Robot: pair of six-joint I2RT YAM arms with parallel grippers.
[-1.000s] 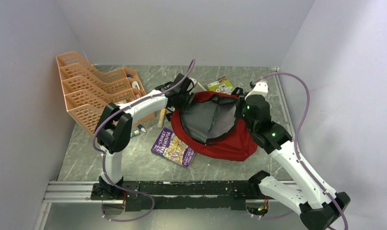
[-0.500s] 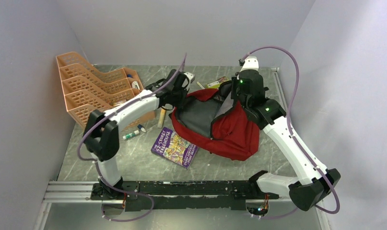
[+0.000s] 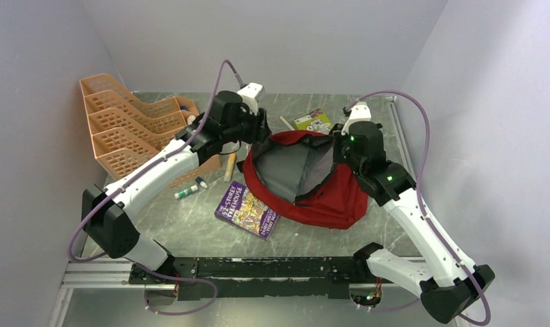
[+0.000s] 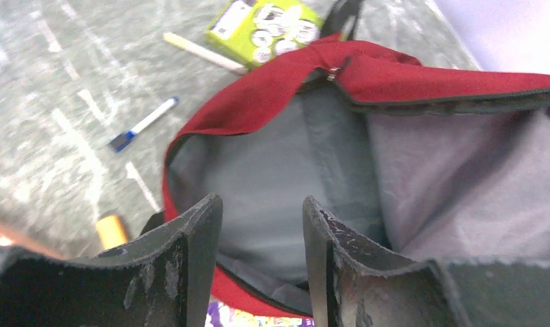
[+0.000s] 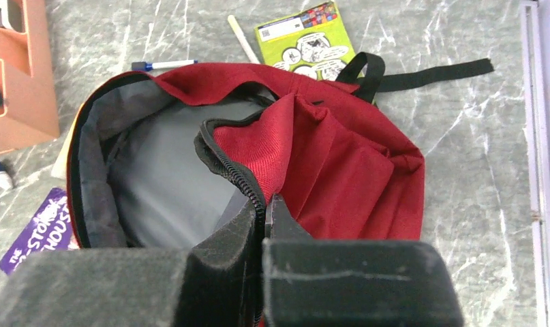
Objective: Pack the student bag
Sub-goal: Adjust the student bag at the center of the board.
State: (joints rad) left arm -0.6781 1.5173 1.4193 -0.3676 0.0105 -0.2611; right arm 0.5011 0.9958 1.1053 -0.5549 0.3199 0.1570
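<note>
Red fabric w/ a black zip edge was pinched in the right gripper's jaws. They were closed tight on the flap of the student bag and held it up. Left gripper: jaws parted a moderate way, nothing in them, hanging over the bag's left rim w/ grey lining below.

The bag lay mid-table toward the far side, between the two arms. Its mouth gaped wide and a black strap trailed off the far side.

Progress, as I judged it: opening done, packing not started. The interior looked bare, as far as it showed. Left outside:
- purple book, just beside the bag's near-left edge
- green booklet and cream stick, just beyond the far rim
- blue-capped marker, nearby
- more pens, by the orange tray rack
</note>
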